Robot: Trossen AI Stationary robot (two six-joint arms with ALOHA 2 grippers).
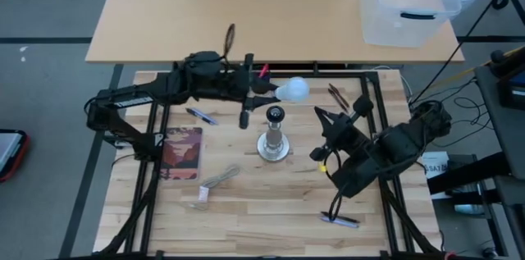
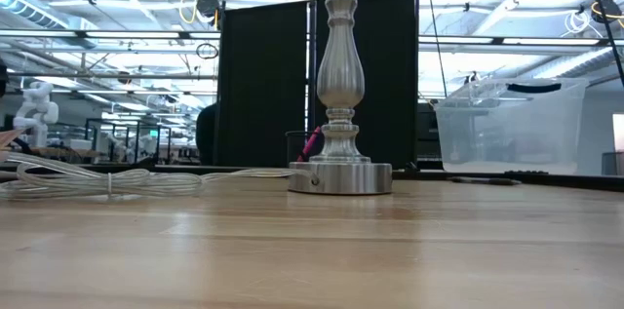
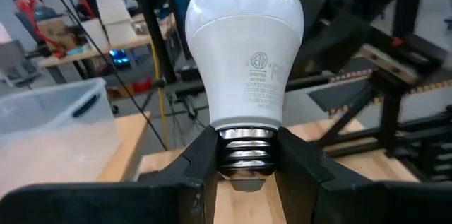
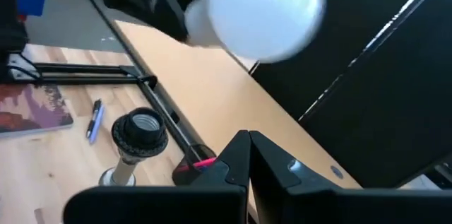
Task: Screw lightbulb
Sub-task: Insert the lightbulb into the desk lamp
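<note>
The frosted white lightbulb [image 1: 292, 89] is held in the air by my left gripper [image 1: 264, 89], which is shut on it just beyond the stand's far side. It lies level, globe toward the table's right. The silvery socket stand [image 1: 274, 134] stands upright on its disc foot [image 2: 341, 177] at the table's middle, its black socket [image 4: 141, 128] open upward. My right gripper [image 1: 322, 116] is shut and empty, right of the stand. The right wrist view shows the bulb [image 4: 258, 12] above and beyond its fingers [image 4: 247, 143]. My left gripper pinches the bulb's silvery screw base [image 3: 246, 150] between its two fingers [image 3: 201, 160], one on each side of the thread. The fingers come level from the table's left, along the bulb's axis. The bulb is lifted clear, globe pointing away from the gripper.
A notebook [image 1: 182, 152], a pen [image 1: 201, 115] and a coiled white cord [image 1: 217, 182] lie left and near of the stand. Another pen [image 1: 340, 221] lies near the front right. A clear plastic bin [image 1: 408, 6] stands on the far table.
</note>
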